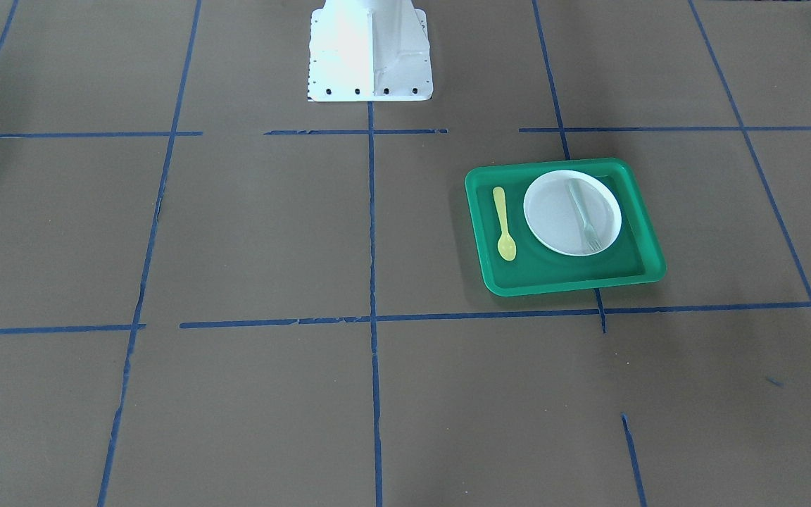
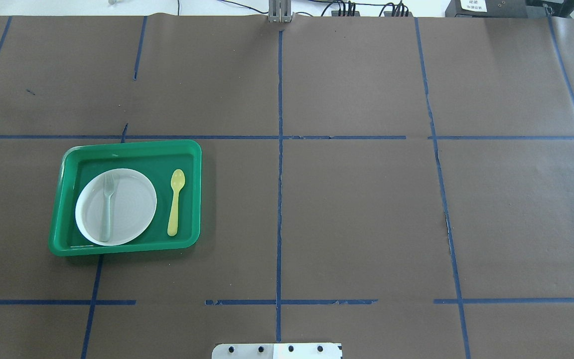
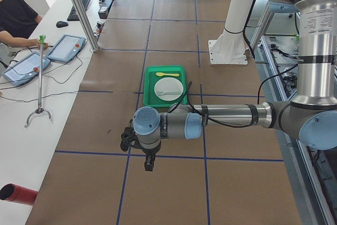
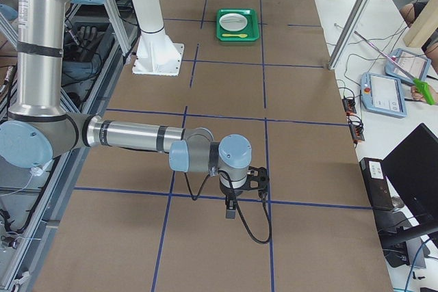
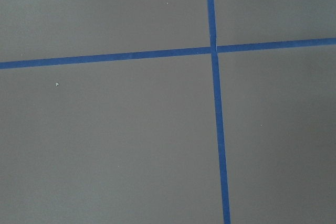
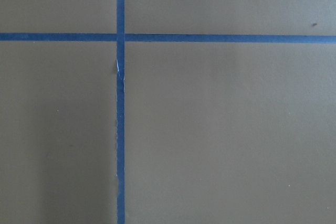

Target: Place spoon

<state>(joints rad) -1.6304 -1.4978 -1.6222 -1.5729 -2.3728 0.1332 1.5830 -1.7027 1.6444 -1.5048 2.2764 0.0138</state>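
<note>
The small yellow spoon lies flat on the floor of a green tray, beside a white plate, handle toward the robot's base. It also shows in the overhead view, right of the plate, and small in the side views. My left gripper hangs over bare table well short of the tray. My right gripper hangs far from the tray at the table's other end. I cannot tell whether either is open or shut. Both wrist views show only brown table and blue tape.
A pale grey-green fork lies across the plate. The tray sits on the robot's left half of the brown table. The robot's white base stands at the table's edge. Tablets and cables lie on side benches.
</note>
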